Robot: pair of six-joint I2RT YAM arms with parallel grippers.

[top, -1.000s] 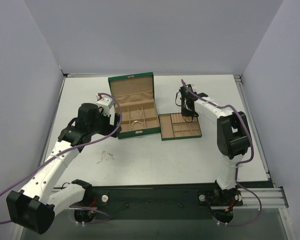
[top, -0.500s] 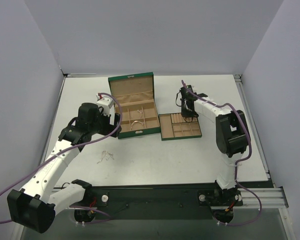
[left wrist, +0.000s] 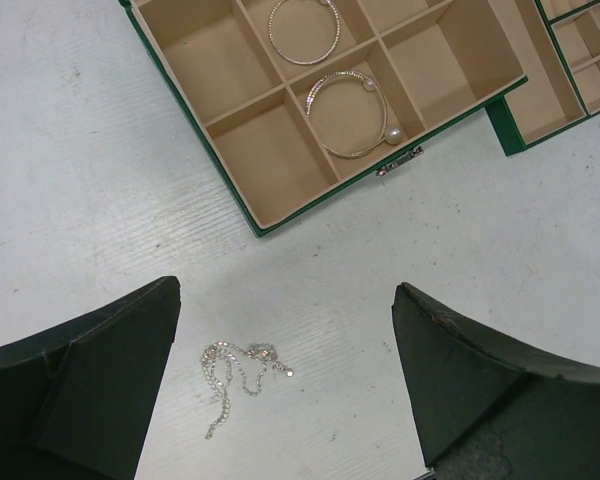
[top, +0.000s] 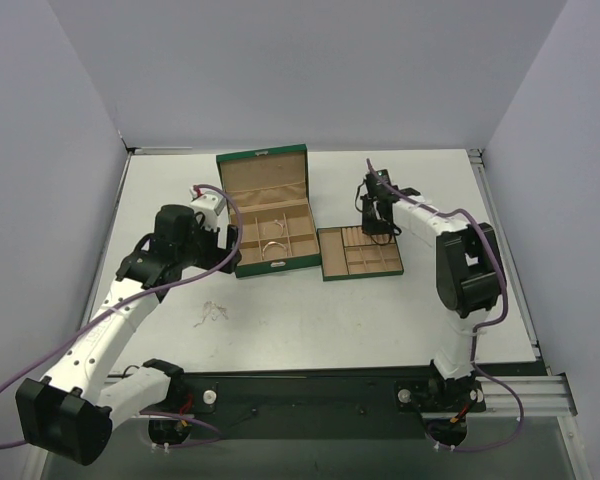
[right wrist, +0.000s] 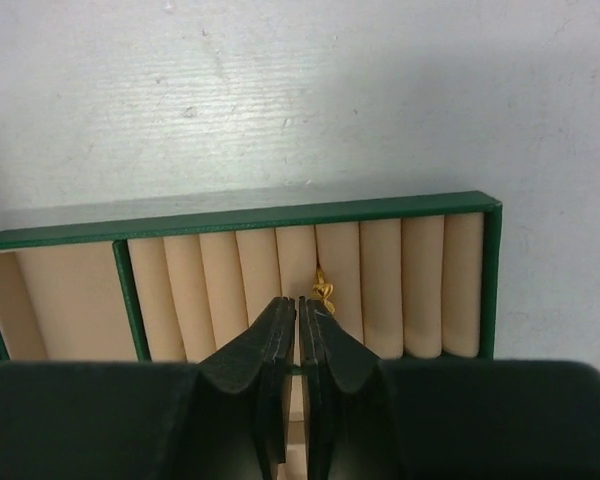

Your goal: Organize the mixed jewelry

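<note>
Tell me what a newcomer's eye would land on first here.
The open green box at mid-table draws the eye, with a pearl-tipped hoop in a front compartment. Loose in front of it lies a tangled fine chain, below the wide-open left gripper. In the small tray beside the box, a tiny gold ring sits among the rolls just ahead of the nearly closed right gripper.

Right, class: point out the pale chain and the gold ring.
pale chain [left wrist: 248, 356]: left wrist view, on its bunched loops.
gold ring [right wrist: 324, 290]: right wrist view, on its visible middle.
</note>
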